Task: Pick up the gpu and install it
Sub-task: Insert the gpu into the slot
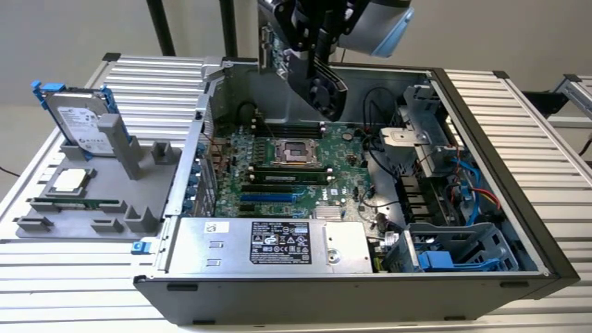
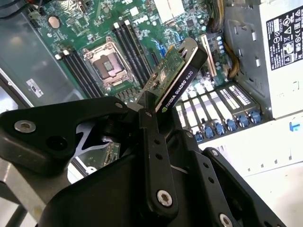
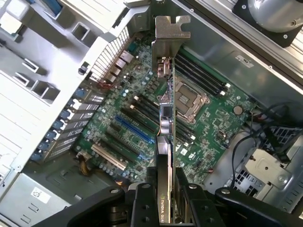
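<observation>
Gripper (image 3: 164,190) clamped on the gpu (image 3: 166,118), above the motherboard (image 3: 213,123). Keep the card square to the slots (image 3: 135,130), I'd say.

A lab workbench: opened computer tower (image 1: 351,302) and grey parts fixture (image 1: 93,232) on a ribbed aluminium table (image 1: 545,180).

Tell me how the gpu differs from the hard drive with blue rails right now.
The gpu hangs over the open case, clamped in the gripper; the hard drive stands in the grey holder outside it. The gpu is green board with a black shroud; the hard drive is silver. Both sit roughly on edge.
</observation>
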Robot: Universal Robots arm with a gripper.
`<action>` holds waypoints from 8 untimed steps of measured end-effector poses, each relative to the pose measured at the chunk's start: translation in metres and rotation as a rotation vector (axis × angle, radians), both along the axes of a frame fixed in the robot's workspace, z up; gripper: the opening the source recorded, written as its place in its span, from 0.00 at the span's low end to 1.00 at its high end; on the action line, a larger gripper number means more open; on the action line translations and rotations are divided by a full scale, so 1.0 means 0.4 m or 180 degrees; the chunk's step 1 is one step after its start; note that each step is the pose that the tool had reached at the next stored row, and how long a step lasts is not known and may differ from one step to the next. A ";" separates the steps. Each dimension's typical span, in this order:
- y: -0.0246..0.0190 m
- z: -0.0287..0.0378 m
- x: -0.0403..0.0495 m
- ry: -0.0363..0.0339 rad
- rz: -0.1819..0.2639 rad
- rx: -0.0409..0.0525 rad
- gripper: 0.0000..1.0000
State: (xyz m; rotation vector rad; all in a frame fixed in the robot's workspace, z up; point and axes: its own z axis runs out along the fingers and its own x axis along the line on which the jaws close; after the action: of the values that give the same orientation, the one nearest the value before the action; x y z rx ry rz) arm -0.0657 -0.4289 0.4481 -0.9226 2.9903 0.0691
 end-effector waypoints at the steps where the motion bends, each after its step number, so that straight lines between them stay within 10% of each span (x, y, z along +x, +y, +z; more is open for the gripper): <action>1: 0.000 0.000 0.000 0.0000 0.0021 0.0000 0.00; 8: 0.000 0.000 0.000 0.0000 0.0161 0.0000 0.00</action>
State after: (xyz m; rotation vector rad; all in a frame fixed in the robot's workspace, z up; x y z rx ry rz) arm -0.0657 -0.4290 0.4480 -0.9982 2.9670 0.0697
